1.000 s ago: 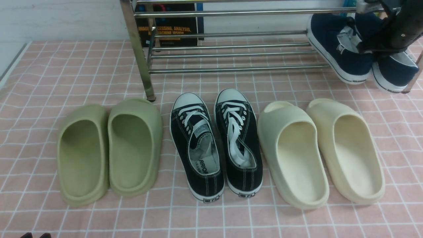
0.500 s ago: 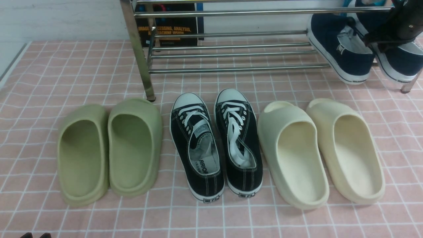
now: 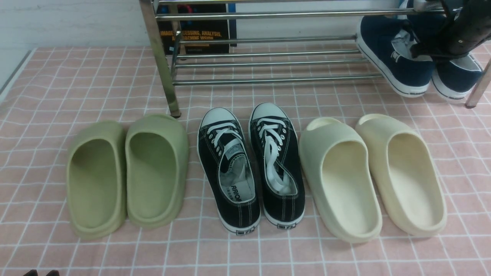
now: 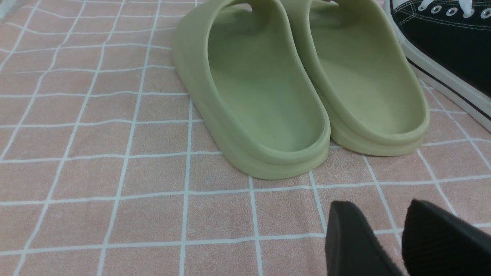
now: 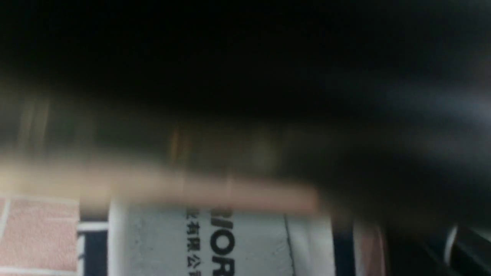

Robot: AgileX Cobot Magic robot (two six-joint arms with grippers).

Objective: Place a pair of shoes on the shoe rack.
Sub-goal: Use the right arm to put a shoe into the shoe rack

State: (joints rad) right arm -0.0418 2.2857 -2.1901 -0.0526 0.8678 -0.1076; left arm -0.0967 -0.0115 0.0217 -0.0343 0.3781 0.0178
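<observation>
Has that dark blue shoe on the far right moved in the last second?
Yes. The navy shoe has drawn back into the shoe rack, uncovering the foot of its front leg.

Your left gripper (image 4: 379,209): two matte black fingers (image 4: 353,245), wedge-shaped, rounded tips, faintly grainy surface. Front view shows only two small black tips at bottom edge. Your right arm (image 3: 466,30): black, bulky, slight sheen, small pale dot on side, possibly screw.

Green slides (image 3: 155,172), black sneakers (image 3: 229,180), cream slides (image 3: 341,180), book (image 3: 195,34)
</observation>
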